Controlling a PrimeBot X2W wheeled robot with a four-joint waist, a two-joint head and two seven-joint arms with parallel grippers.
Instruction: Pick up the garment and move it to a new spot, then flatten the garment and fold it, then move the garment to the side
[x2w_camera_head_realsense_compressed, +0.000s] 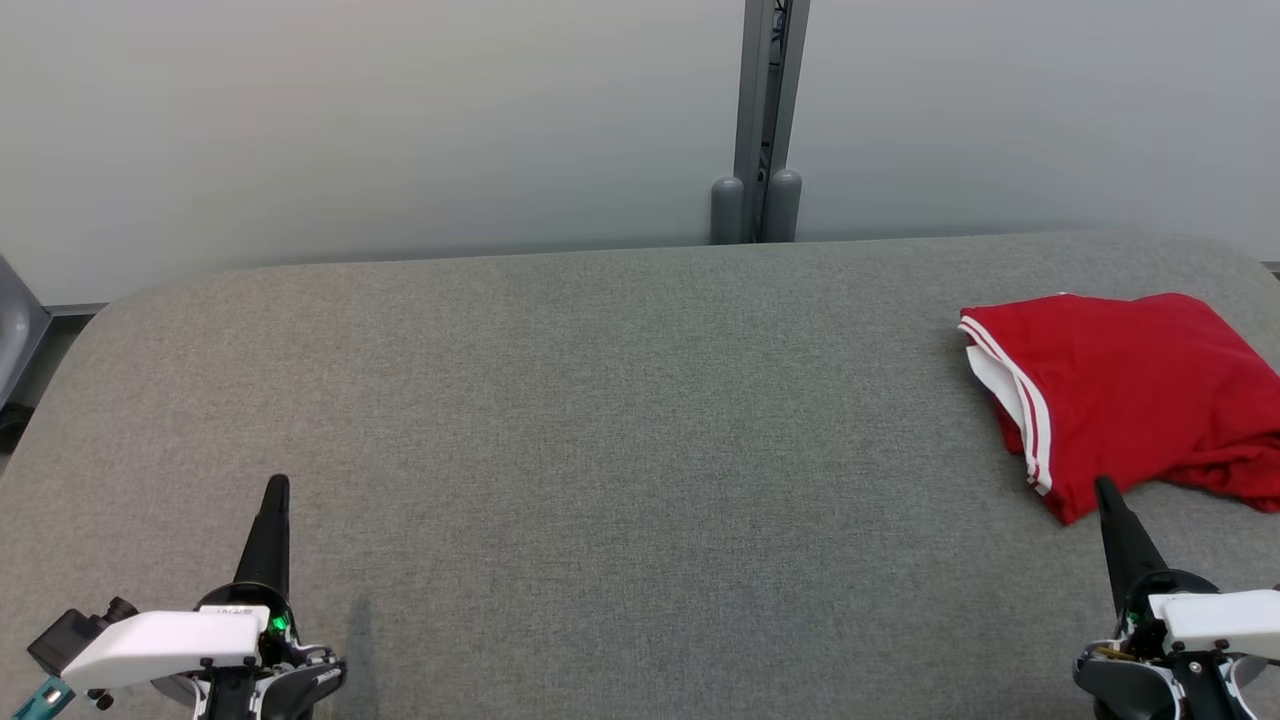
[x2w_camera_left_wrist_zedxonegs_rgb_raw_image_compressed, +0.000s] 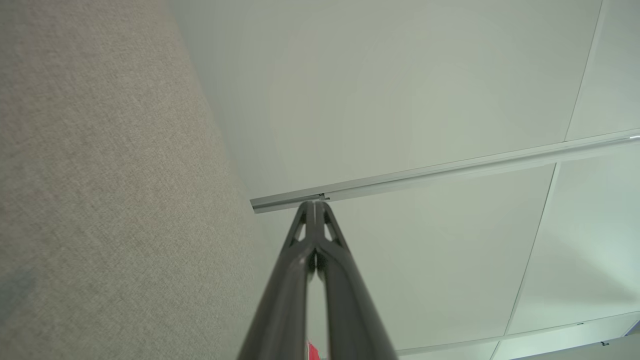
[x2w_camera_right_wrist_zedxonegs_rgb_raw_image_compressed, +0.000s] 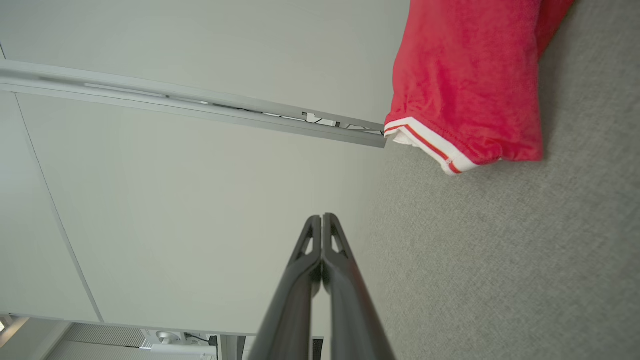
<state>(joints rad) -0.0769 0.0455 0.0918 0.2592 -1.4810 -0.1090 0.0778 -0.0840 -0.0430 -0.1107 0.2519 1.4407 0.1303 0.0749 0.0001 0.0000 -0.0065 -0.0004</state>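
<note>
Grey fabric covers the wide surface (x2w_camera_head_realsense_compressed: 600, 400) before us. Behind it stands a pale wall (x2w_camera_head_realsense_compressed: 350, 120), split by a grey metal post (x2w_camera_head_realsense_compressed: 765, 110).

We see the red garment (x2w_camera_head_realsense_compressed: 1130, 390) lying on the far right part of the surface, bunched into a rough fold. A white band with thin red stripes runs along its left edge, and its right side runs past the edge of the head view.

Our left hand (x2w_camera_head_realsense_compressed: 277, 487) sits at the lower left, well apart from the garment. Its 2 dark fingers are pressed together and pinch nothing.

Our right hand (x2w_camera_head_realsense_compressed: 1102, 485) sits at the lower right, its 2 fingers also pressed together and empty. Its tip points at the garment's near corner. In the right wrist view we see bare grey fabric between the tip and the striped hem, so the 2 are near but apart.
</note>
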